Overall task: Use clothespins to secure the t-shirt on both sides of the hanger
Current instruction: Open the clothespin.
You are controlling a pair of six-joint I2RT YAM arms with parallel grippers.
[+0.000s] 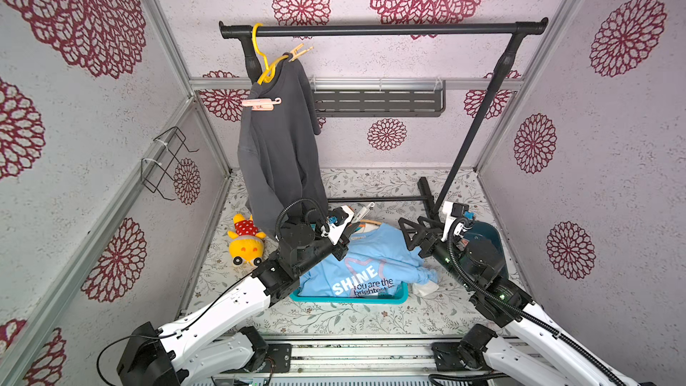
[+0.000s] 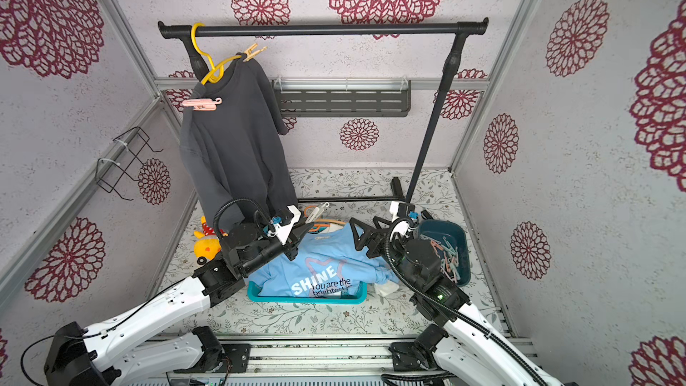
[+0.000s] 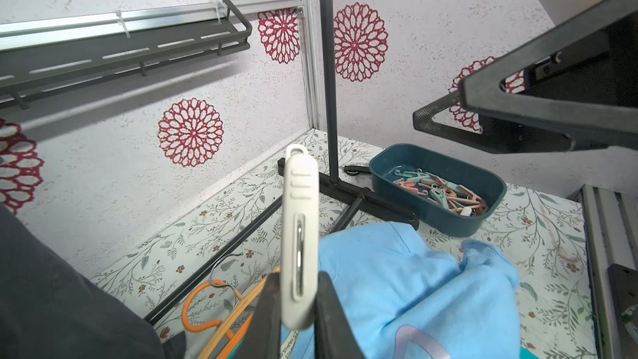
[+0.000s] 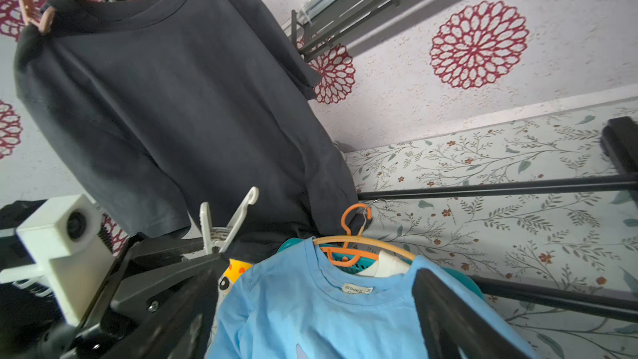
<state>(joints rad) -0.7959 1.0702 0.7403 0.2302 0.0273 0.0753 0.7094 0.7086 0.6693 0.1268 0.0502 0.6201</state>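
Two t-shirts (one grey, one blue), three hangers, one plush toy, two bins.

Your right arm covers most of the dark blue tray in a top view, and its clothespins are too small a tangle to count. The white clothespin has its lower end buried in the left gripper, whose fingers the picture edge cuts off. The hanger has both shoulders hidden inside the blue t-shirt.
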